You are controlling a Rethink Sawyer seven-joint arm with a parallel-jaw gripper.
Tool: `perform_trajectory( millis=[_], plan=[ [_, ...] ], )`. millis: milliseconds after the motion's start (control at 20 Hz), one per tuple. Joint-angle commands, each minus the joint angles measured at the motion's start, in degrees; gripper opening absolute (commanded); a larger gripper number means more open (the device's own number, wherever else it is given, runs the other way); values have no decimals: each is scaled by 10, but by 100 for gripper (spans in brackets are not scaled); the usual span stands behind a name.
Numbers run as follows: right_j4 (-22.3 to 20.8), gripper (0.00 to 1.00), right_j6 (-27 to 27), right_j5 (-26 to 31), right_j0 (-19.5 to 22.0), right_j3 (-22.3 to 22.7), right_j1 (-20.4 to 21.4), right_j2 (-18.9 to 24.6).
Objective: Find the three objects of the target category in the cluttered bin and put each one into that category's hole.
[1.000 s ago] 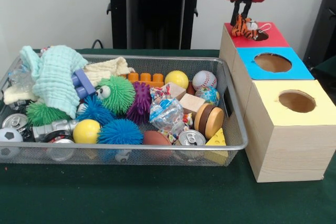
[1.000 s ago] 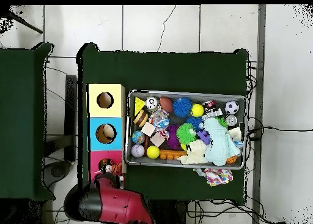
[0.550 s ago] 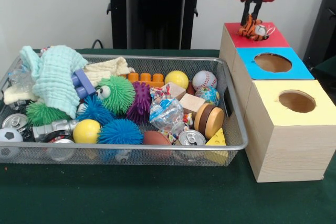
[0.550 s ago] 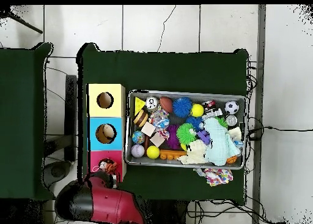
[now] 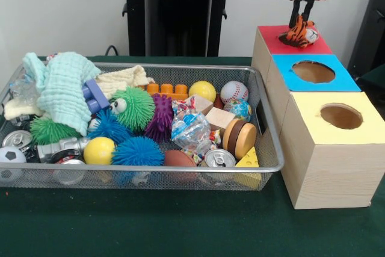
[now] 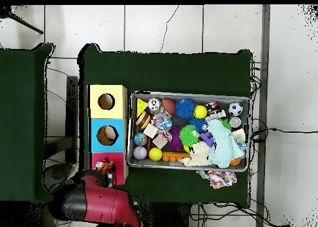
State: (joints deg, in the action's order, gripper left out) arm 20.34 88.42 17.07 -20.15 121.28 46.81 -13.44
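The pincer is gripping the tiger toy by its back over the red box, a light, soft, squashy thing likely best pinched mid-body.

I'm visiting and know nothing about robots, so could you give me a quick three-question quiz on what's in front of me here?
1. True or false: the gripper is over the yellow box.
2. What toy sits under the gripper? A) baseball B) tiger toy C) soda can
3. What colour is the middle box's top?

Key: 1 false, it is over the red box. 2 B. 3 blue.
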Motion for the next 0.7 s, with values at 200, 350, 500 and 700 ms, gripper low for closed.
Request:
perform_trajectory(
  millis=[200, 350, 500, 700],
  plan=[
    [38, 0, 164, 23, 12, -68, -47, 9],
    [27, 0, 149, 10, 24, -55, -53, 4],
    [15, 0, 134, -9, 39, -43, -59, 5],
    [7, 0, 127, -30, 52, -34, -69, 9]
  ],
)
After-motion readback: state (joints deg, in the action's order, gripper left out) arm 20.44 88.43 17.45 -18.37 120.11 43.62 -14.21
